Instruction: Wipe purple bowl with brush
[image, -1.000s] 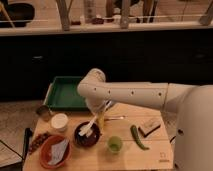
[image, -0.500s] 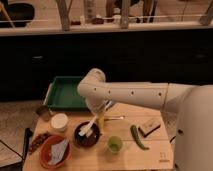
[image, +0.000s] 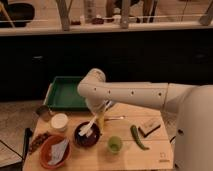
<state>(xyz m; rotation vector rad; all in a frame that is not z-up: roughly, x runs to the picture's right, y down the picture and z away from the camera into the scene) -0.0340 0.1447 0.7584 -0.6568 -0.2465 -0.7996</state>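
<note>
— Where is the purple bowl?
— In the camera view the purple bowl (image: 87, 136) sits on the wooden table (image: 135, 156), between the small white bowl (image: 59, 121) and the green cup (image: 114, 144), with the orange-brown bowl (image: 54, 152) at its front left.
— And the gripper?
— The gripper (image: 99, 119) hangs just above the bowl's far rim, clamped on the brush (image: 90, 127), whose white handle slants down into the bowl. A green tray (image: 67, 93) lies behind.

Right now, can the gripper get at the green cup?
Probably yes. The gripper sits over the purple bowl with the brush, and the green cup stands just beside that bowl with nothing above it. It would have to put the brush down first.
</note>
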